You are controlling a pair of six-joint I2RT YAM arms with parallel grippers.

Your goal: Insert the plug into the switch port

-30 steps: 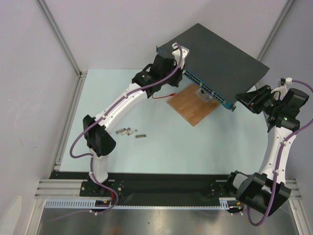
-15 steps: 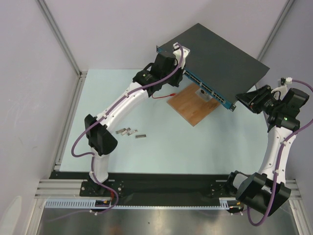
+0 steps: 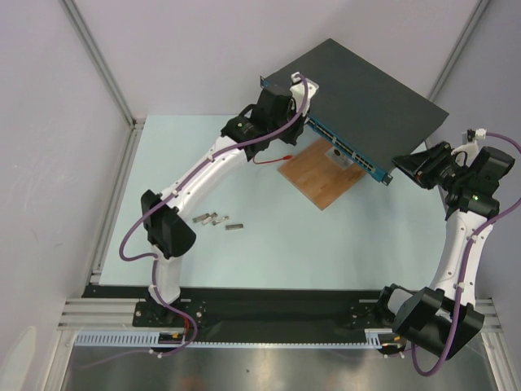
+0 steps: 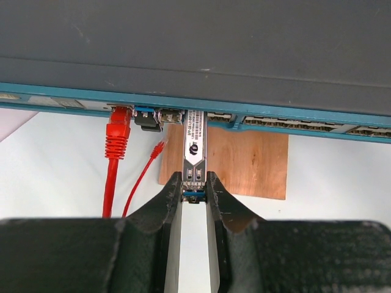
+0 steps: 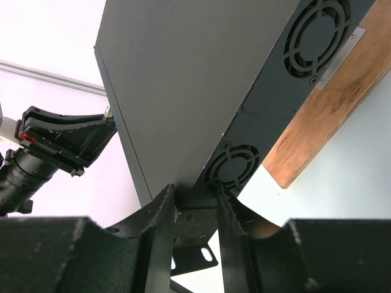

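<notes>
The switch [image 3: 366, 90] is a flat dark box at the back, with a blue port-lined front edge [image 4: 287, 125]. My left gripper [image 4: 195, 186] is shut on the plug [image 4: 195, 149], a silver module whose front end sits in a port on the blue edge. In the top view the left gripper [image 3: 295, 106] is at the switch's front edge, partway along from the left corner. My right gripper [image 5: 194, 198] is shut on the switch's corner by its black mounting bracket [image 5: 194, 235], at the right end in the top view [image 3: 404, 165].
A red cable [image 4: 116, 159] is plugged into a port left of the plug, with a second red lead [image 4: 143, 177] beside it. A brown wooden board [image 3: 321, 175] lies under the switch's front. Small metal modules [image 3: 218, 220] lie on the table.
</notes>
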